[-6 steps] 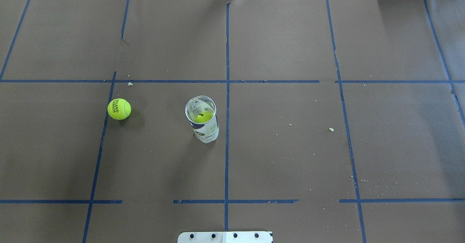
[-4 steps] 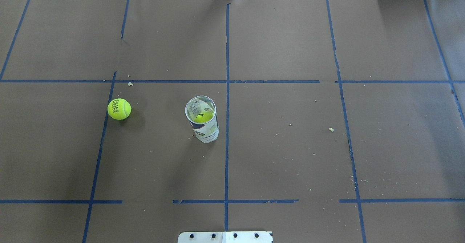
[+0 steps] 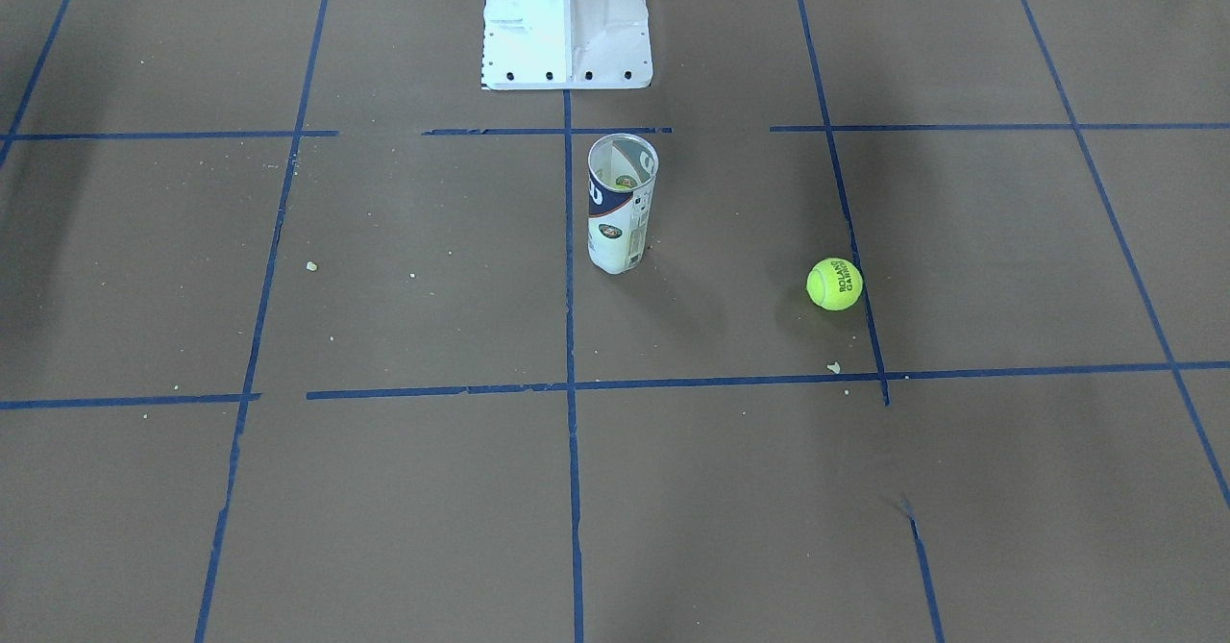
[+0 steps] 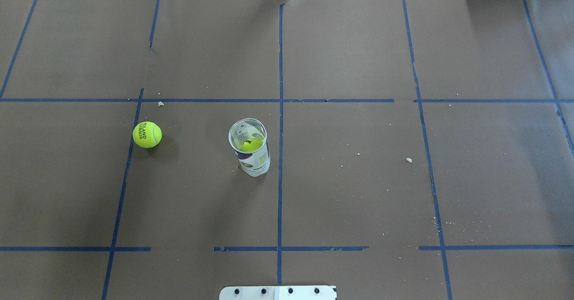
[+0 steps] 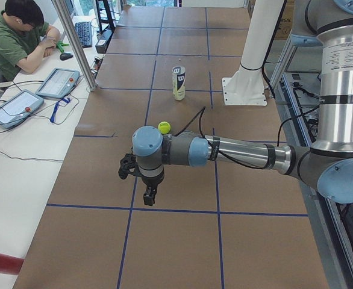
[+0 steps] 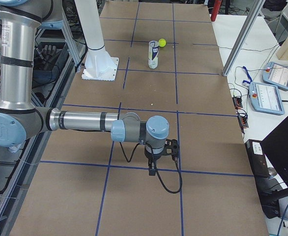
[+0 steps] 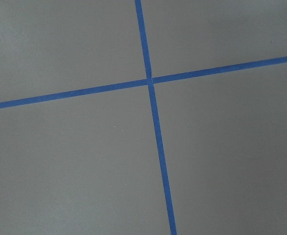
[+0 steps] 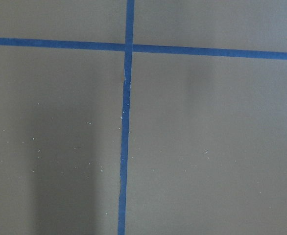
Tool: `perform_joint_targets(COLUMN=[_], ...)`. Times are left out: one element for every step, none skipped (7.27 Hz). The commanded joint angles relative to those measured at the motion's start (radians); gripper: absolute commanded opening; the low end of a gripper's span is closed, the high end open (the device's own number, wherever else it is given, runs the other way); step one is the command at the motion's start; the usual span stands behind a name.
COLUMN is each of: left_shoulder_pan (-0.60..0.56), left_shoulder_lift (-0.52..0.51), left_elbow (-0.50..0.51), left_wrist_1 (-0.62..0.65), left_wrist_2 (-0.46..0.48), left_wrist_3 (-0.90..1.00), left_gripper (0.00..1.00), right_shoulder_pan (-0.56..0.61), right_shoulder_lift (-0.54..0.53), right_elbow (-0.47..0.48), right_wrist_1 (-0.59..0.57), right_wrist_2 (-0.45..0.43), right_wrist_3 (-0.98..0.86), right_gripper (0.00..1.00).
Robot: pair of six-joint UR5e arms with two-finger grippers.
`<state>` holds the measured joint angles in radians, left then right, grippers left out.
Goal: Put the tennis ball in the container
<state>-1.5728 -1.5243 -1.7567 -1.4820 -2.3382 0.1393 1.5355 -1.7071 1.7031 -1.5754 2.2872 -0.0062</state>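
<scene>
The tennis ball (image 4: 147, 134) (image 3: 834, 284) lies alone on the brown paper, lettering up, on the robot's left side. The container (image 4: 251, 150) (image 3: 620, 206) stands upright and uncapped near the centre line, with another yellow-green ball (image 4: 251, 145) at its bottom. Both show small in the side views: ball (image 5: 164, 127) (image 6: 162, 43), tube (image 5: 178, 83) (image 6: 153, 54). My left gripper (image 5: 148, 194) hangs over the table's left end, well short of the ball. My right gripper (image 6: 153, 166) hangs over the right end. Both are open. The wrist views show only paper and blue tape.
The white robot base (image 3: 567, 28) (image 4: 278, 292) stands behind the tube. Blue tape lines grid the paper, with small crumbs (image 4: 408, 159) scattered about. A seated operator (image 5: 20, 36), tablets (image 5: 14, 107) and a pendant (image 6: 269, 96) sit past the table's far edge.
</scene>
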Motion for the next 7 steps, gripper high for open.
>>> perform_joint_targets(left_shoulder_pan=[0.001,-0.003,0.000,-0.001,-0.001,0.008,0.069], left_shoulder_lift=[-0.067,-0.098,-0.103,-0.106,-0.108,-0.126,-0.129], left_elbow=[0.005,-0.006,0.008,-0.006,-0.009,-0.020,-0.030], left_wrist_1=[-0.010,-0.012,-0.049,-0.055,-0.070,-0.127,-0.229], left_wrist_2=[0.029,0.031,0.026,0.023,0.022,0.023,0.023], left_wrist_3=[-0.004,-0.004,-0.004,-0.001,0.002,-0.091,-0.273], left_gripper=[1.00,1.00,1.00,1.00,1.00,1.00,1.00], right_shoulder_pan=[0.000,0.000,0.000,0.000,0.000,0.000,0.000], right_shoulder_lift=[0.000,0.001,0.000,0.000,0.000,0.000,0.000], right_elbow=[0.000,0.000,0.000,0.000,0.000,0.000,0.000], right_wrist_1=[0.000,0.000,0.000,0.000,0.000,-0.002,0.000], right_wrist_2=[0.000,0.000,0.000,0.000,0.000,0.000,0.000], right_wrist_3=[0.000,0.000,0.000,0.000,0.000,0.000,0.000], right_gripper=[1.00,1.00,1.00,1.00,1.00,1.00,1.00])
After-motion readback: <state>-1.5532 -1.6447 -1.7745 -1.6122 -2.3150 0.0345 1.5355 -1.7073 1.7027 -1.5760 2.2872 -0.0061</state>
